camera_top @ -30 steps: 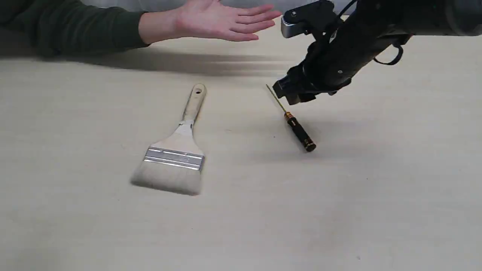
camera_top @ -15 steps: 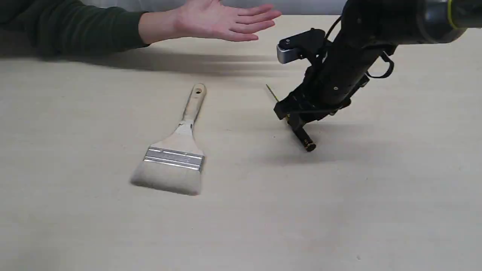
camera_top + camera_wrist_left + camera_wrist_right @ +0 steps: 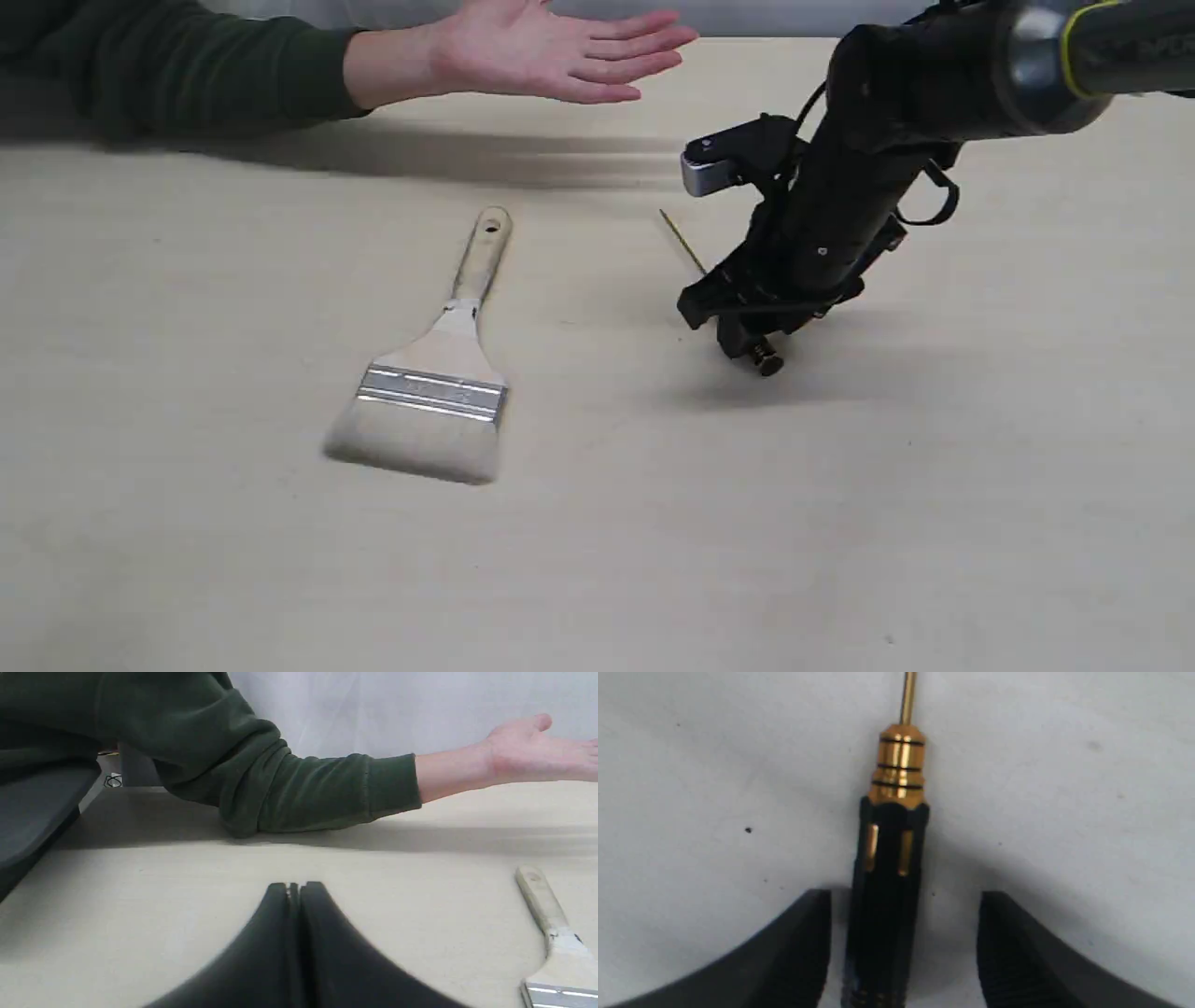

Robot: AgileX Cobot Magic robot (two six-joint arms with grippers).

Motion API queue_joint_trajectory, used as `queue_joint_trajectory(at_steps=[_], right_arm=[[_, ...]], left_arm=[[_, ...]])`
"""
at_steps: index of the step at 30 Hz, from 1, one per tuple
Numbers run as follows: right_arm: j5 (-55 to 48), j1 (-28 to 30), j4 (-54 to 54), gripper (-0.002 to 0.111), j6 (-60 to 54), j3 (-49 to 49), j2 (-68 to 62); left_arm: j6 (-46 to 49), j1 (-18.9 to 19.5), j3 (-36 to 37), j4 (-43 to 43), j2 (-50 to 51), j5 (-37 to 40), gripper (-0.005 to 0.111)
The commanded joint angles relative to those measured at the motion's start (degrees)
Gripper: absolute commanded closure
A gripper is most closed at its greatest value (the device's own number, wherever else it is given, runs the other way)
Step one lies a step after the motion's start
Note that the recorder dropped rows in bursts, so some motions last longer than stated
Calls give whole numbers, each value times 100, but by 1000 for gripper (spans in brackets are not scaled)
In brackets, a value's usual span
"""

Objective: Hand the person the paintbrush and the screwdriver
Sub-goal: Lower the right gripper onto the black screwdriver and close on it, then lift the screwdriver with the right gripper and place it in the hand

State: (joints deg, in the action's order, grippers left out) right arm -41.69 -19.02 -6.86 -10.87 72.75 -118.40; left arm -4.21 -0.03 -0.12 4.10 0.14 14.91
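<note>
On the smooth, pale counter (image 3: 840,523) the screwdriver (image 3: 889,858) lies between the parted jaws of the right claw (image 3: 906,900); closing off-centre could roll its slim round handle away. The left claw (image 3: 294,889) is pressed together, the paintbrush (image 3: 439,373) lies well apart, and the person's hand (image 3: 551,51) is held open before a white wall (image 3: 373,709)

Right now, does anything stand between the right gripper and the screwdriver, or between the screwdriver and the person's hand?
Nothing visible. The open right gripper straddles the screwdriver handle, with a gap on each side. Only table lies between the screwdriver and the hand; the paintbrush lies well aside.
</note>
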Motion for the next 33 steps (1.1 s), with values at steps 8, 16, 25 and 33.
queue_joint_trajectory(at_steps=[8, 16, 25, 33], right_arm=[[114, 34, 49, 74, 18, 24, -150], [118, 34, 204, 103, 18, 24, -150], [-85, 34, 623, 104, 493, -20, 276], [-62, 34, 1188, 104, 1138, -499, 1204]], left_arm=[[-12, -37, 12, -5, -14, -71, 107], [-12, -37, 12, -28, -14, -51, 107], [-12, -37, 12, -28, -14, -51, 107], [-12, -37, 12, -28, -14, -51, 107]])
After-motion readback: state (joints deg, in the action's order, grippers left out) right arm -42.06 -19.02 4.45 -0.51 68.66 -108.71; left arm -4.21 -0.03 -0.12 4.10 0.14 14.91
